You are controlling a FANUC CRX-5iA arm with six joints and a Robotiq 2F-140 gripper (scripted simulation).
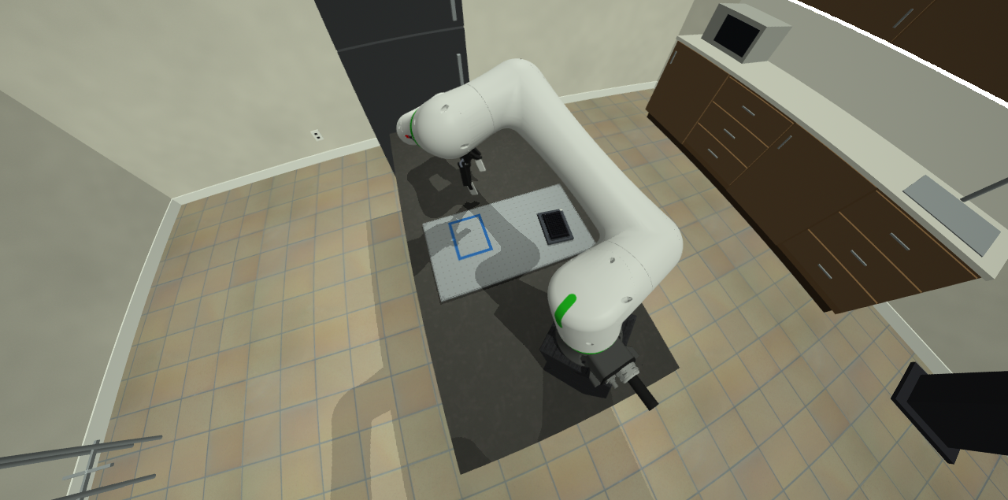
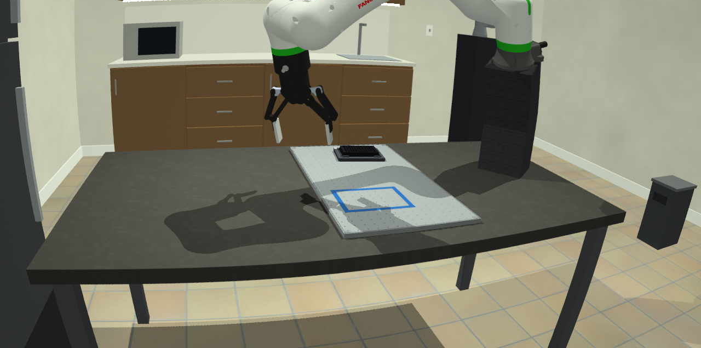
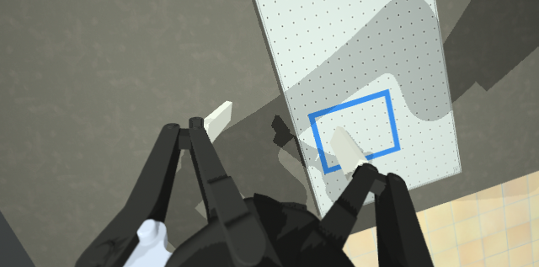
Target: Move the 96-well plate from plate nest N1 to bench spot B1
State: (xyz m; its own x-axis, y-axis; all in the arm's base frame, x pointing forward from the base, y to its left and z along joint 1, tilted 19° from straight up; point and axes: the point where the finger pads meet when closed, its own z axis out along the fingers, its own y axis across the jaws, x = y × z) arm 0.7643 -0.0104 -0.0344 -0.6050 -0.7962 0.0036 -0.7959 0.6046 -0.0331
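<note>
nearest the wrist camera are my own black linkages and the two pale fingertips of my pincer (image 2: 303,133), spread to its widest and pinching nothing. it hangs above the dark surface (image 2: 147,198), off the edge of the perforated deck (image 2: 441,208), well apart from the plate.

nothing of the job is done yet, as i judge it. the plate (image 2: 358,151) sits in its nest (image 2: 379,156) at the far end of the deck, about 12 o'clock in the wrist view and well apart from the blue outline (image 2: 343,204), which lies at about 2 o'clock from my fingers with no plate inside it, only shadow. left for me: travel to the nest, straddle the plate, pinch, lift, carry it over and set it down flat with its long sides along the outline's long sides.

hard to make out: the wrist view cuts the plate and nest off at the top edge, so i see only a grey rim there. from above, my forearm hides most of the pincer. plate and nest are both dark, and where one ends and the other begins i cannot tell. no labels n1 or b1 are legible.
</note>
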